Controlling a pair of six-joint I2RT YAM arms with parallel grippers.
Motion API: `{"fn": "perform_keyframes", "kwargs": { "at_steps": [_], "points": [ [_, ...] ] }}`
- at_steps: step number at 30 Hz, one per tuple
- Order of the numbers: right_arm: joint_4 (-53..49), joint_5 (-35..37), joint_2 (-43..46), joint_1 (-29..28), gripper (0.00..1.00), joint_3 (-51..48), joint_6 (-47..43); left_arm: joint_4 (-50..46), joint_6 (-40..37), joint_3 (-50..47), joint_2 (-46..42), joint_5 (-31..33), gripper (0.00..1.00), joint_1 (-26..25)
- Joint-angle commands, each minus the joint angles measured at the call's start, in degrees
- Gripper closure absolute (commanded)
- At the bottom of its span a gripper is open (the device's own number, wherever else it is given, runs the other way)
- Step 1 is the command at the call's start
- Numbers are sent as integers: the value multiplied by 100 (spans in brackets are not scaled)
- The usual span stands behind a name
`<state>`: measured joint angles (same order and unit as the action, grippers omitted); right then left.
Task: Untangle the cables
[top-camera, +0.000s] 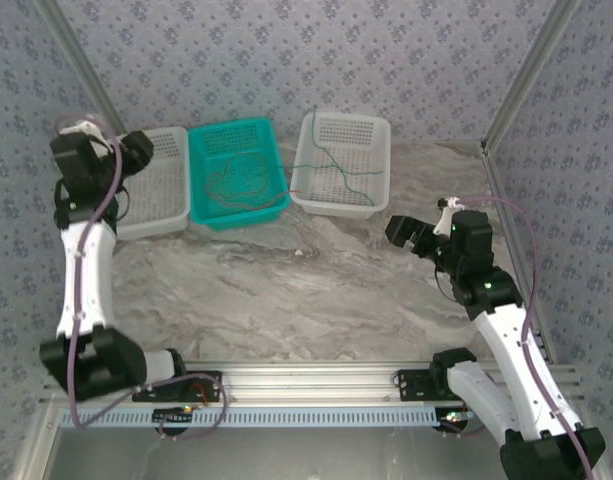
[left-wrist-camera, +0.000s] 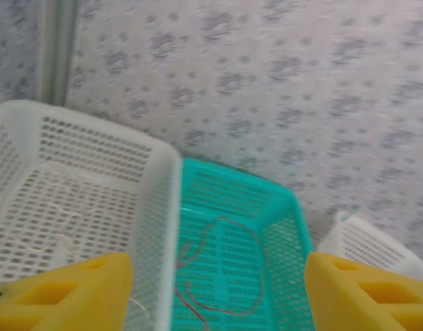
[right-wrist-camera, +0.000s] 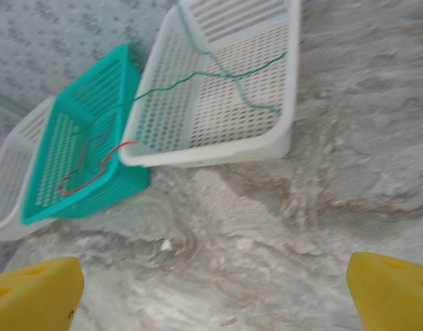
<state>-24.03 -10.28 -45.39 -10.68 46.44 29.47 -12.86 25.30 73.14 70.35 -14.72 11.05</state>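
Three baskets stand in a row at the back. A thin red cable [top-camera: 241, 187] lies looped in the teal basket [top-camera: 201, 150]; in the left wrist view the red cable [left-wrist-camera: 225, 218] curls on the teal basket's floor [left-wrist-camera: 287, 234]. A green cable [top-camera: 336, 165] lies across the right white basket [top-camera: 378, 130], also seen as the green cable [right-wrist-camera: 218, 72]. A faint white cable [left-wrist-camera: 65, 241] lies in the left white basket [left-wrist-camera: 166, 165]. My left gripper [top-camera: 136, 150] hovers part open above that basket's far end, its jaws [left-wrist-camera: 218, 296] holding nothing. My right gripper [top-camera: 406, 232] stands open over bare table.
The marble table [top-camera: 286, 290] spreads in front of the baskets, with a small white speck [right-wrist-camera: 166, 244] on it. Patterned walls close the back and sides. The right wrist view shows the teal basket [right-wrist-camera: 94, 103] and the right white basket [right-wrist-camera: 197, 155] side by side.
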Motion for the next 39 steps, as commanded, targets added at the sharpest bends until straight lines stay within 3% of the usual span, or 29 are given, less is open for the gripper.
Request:
{"fn": "perform_keyframes", "kwargs": {
  "at_steps": [1, 9, 12, 16, 21, 27, 30, 31, 32, 34, 35, 37, 39],
  "points": [
    [74, 932, -100, 161, 0, -61, -301, 502, -69, -619, -854, 637, 33, -840],
    [528, 1602, -502, 875, 1, -429, -608, 494, -522, -2083, -2158, 2418, 32, -3231],
    [673, 2270, -725, 979, 3, -560, -560, 375, -596, -2444, -2205, 2971, 32, -3969],
    [1585, 2697, -1222, 948, 0, -855, -1207, 455, -558, -2977, -1981, 3546, 29, -4769],
    [3246, 3142, -1993, 953, 0, -1436, -1671, 398, -708, -3225, -1668, 3949, 13, -5187],
    [4100, 3482, -3448, 938, 0, -1132, -2247, 514, -1044, -3414, -1862, 4087, 6, -5205],
    [4845, 3701, -4065, 925, 0, -1283, -2264, 493, -1181, -3445, -1952, 4241, 1, -5192],
    [5632, 3712, -4259, 894, 0, -1473, -2615, 471, -1229, -3448, -1969, 4278, 1, -5200],
    [5388, 3613, -4166, 814, 0, -1479, -2477, 446, -1260, -3439, -1972, 4317, 1, -5200],
    [6071, 3275, -4092, 729, 0, -1865, -2953, 412, -1337, -3440, -1997, 4417, 1, -5197],
    [6110, 3134, -4011, 796, 0, -1984, -2729, 388, -1380, -3440, -2011, 4453, 1, -5196],
    [6482, 2388, -3977, 997, 0, -2203, -2924, 348, -1439, -3446, -2046, 4614, 1, -5192],
    [7672, 1910, -4361, 1098, 0, -2590, -3015, 305, -1494, -3482, -2101, 4750, 1, -5199]
  ]
}}
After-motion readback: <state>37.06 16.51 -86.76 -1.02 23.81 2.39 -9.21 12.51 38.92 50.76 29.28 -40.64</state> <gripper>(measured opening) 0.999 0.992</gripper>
